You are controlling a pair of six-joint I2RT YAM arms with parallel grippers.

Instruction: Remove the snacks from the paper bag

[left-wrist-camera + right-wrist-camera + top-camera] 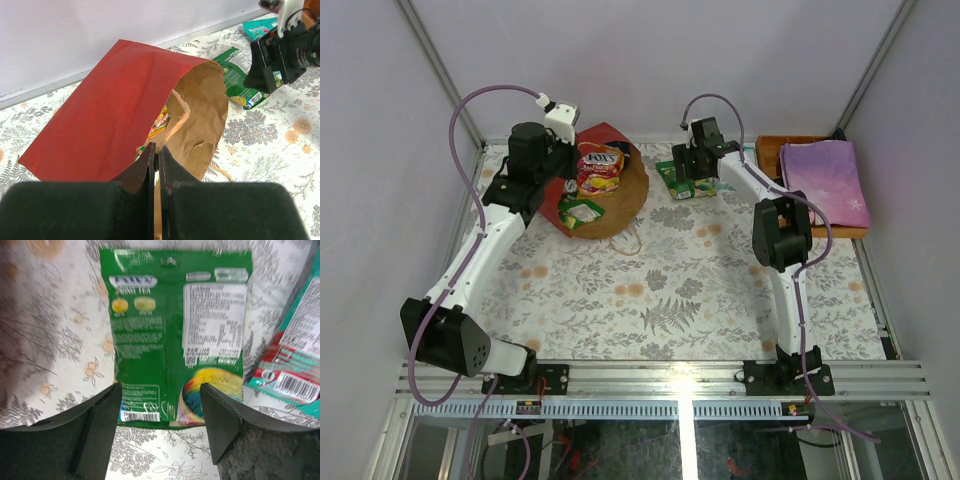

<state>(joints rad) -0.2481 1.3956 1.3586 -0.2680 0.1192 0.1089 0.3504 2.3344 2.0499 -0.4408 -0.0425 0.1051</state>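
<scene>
We are looking at the paper bag (100, 115) lying on its side at the far left of the table (670, 300), red outside and brown inside, its mouth gaping toward the middle. Of the snacks, a yellow-red packet (601, 168) and a second green packet (582, 212) are sitting in that mouth, while a loose green packet (150, 340) and a teal packet (292, 365) are lying flat on the cloth just beside each other, out of the bag. The left gripper (155, 160) is resting at the bag's rim with its jaws closed tight; we cannot tell whether paper is pinched between them. The right gripper (160, 387) is hanging over the loose green packet with its jaws open and holding nothing. We are judging these packets to be light, crinkly and slick, with foil that slides under hard pads and contents that may crush, so we are favouring a pinch on a flat sealed edge or a corner rather than the puffed middle. The bag looks thin and floppy, likely to shift or collapse if dragged. We are reading "FOX'S" on the yellow-red packet; the loose green one is showing its back, with a barcode and a white panel of print too blurred to read.
</scene>
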